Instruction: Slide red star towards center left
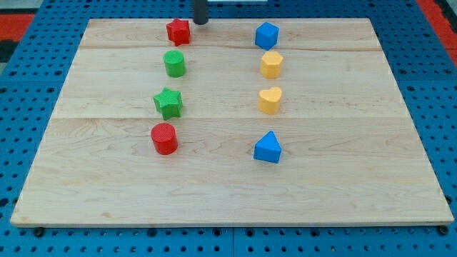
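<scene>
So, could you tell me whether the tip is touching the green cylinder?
No, my tip sits at the view's top beside the red star, apart from the green cylinder.

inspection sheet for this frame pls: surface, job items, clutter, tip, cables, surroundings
Surface: wooden board, flat, light planks.
Job's things: red star near the view's top, left column.
Clutter: green cylinder, green star and red cylinder in a column below the red star; blue block, two yellow blocks and a blue wedge-like block in the right column.
Pincer: none fitted; my tip is just to the view's right of the red star, contact unclear.
Cables: nothing seen.
Surroundings: blue pegboard around the board; red patches at the top corners.
</scene>
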You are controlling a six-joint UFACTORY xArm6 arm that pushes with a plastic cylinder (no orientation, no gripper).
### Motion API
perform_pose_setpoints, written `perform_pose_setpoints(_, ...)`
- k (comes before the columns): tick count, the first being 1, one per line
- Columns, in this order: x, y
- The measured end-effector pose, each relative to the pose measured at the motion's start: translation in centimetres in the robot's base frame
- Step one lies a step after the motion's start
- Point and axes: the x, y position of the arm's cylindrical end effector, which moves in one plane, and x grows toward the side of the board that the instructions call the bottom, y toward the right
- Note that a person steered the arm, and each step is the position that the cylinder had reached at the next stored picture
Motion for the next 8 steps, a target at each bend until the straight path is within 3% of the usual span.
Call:
perform_pose_setpoints(2, 1.4, -0.6)
perform_pose_setpoints(4, 1.6, -4.9)
perform_pose_setpoints(8, 5.2, -4.9)
